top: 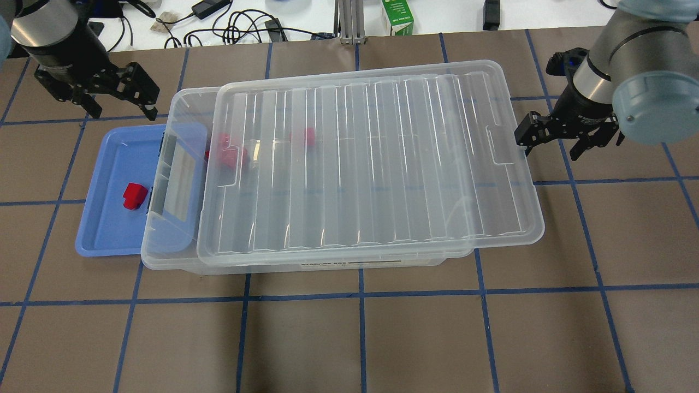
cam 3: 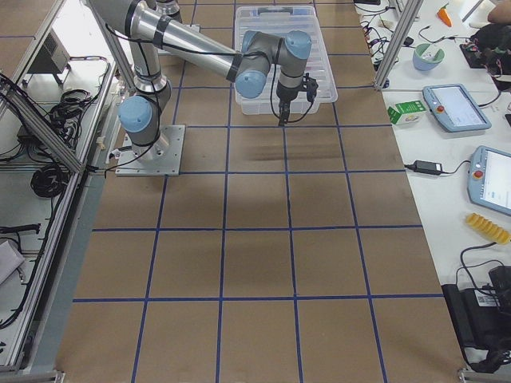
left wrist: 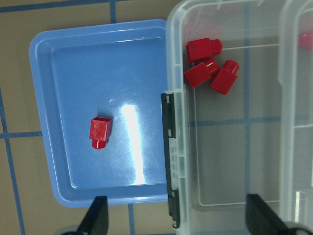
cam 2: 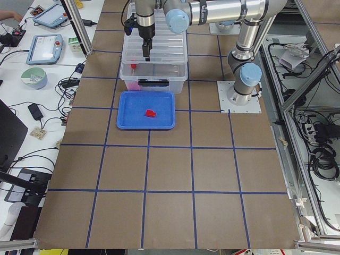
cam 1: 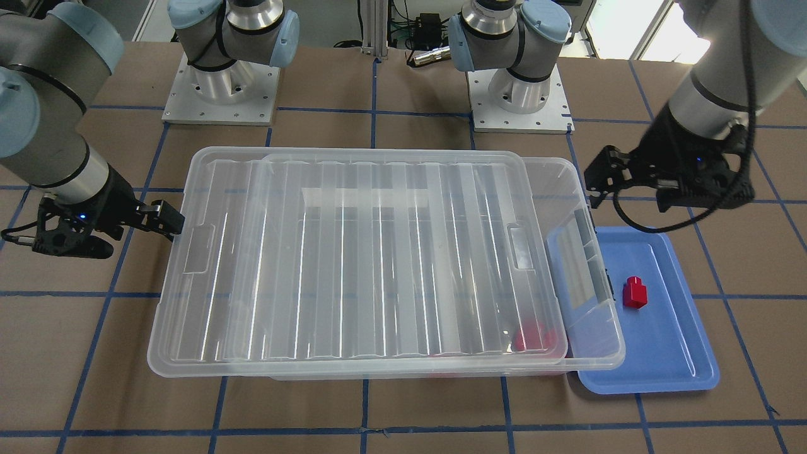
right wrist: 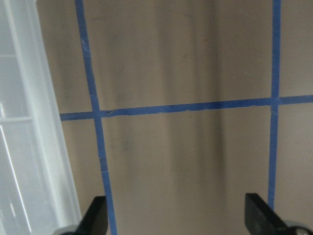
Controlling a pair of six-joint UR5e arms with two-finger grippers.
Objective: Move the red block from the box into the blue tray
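Starting at the operators' edge, we have a brown paper-covered tabletop (cam 1: 403,410) crossed by blue tape lines (cam 1: 364,403). Next in, at the robot's left end, sits the shallow rectangular blue plastic tray (cam 1: 662,353). And there it is: the small bright red plastic block (cam 1: 635,292) with its narrow stub lies on the tray floor, alone, clear of the rim all round.

Right beside the tray is the large clear plastic storage bin (top: 164,259). From above, its rim overhangs the tray's inner edge, and a black latch (left wrist: 168,147) marks that end wall. The translucent ribbed lid (cam 1: 353,265) lies on top but is slid toward the robot's right, so it covers most of the bin and leaves only the tray-side end uncovered. Three more small red pieces (left wrist: 204,49) are bunched on the bin floor in that uncovered end, and another shows blurred through the lid.

Up above, the left gripper (left wrist: 178,220) hangs over the seam between tray and bin. Its fingers are spread wide and hold nothing. At the other end, the right gripper (right wrist: 178,220) hovers over bare table just off the lid's edge, fingers likewise spread wide with nothing between them.

Farther back, the two arm bases (cam 1: 220,88) stand bolted to metal plates. Beyond the table, a white bench carries loose cables (top: 240,24) and a green and white carton (top: 397,16).
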